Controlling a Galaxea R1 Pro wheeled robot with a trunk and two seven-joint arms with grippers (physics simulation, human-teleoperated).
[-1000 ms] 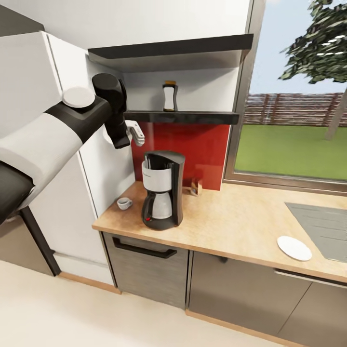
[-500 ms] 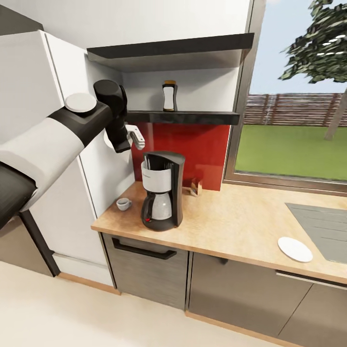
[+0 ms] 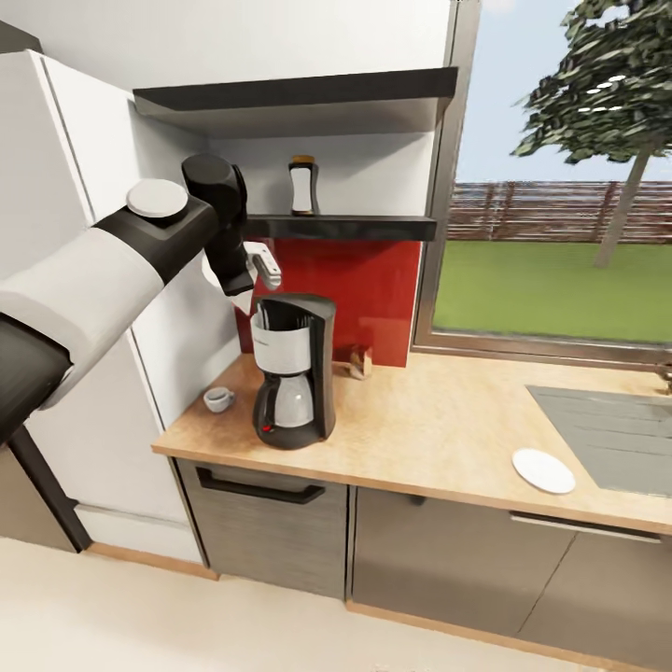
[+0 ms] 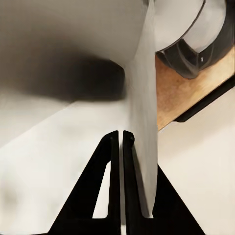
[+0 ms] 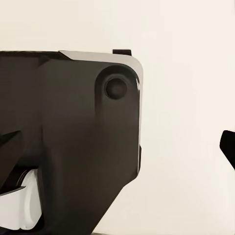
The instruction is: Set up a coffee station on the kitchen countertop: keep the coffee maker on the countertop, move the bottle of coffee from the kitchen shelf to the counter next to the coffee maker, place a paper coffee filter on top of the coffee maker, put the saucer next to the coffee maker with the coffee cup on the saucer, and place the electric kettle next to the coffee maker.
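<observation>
Coffee bottle (image 3: 301, 186): stood on the shelf (image 3: 341, 225), above the coffee maker (image 3: 289, 371) on the bench (image 3: 439, 429). Left tool (image 4: 121, 138): fingers pressed together, holding the paper filter, raised just below the shelf edge. Cup (image 3: 218, 399) beside the maker; saucer (image 3: 543, 469) well apart, near the sink. Whole view had shifted since a second before, so the camera moved; bottle not yet taken.

Our head camera has swung right, so the coffee maker (image 3: 291, 371), the bottle of coffee (image 3: 301, 187) and the saucer (image 3: 543, 469) all sit further left in view; our left arm (image 3: 140, 247) has edged slightly lower
</observation>
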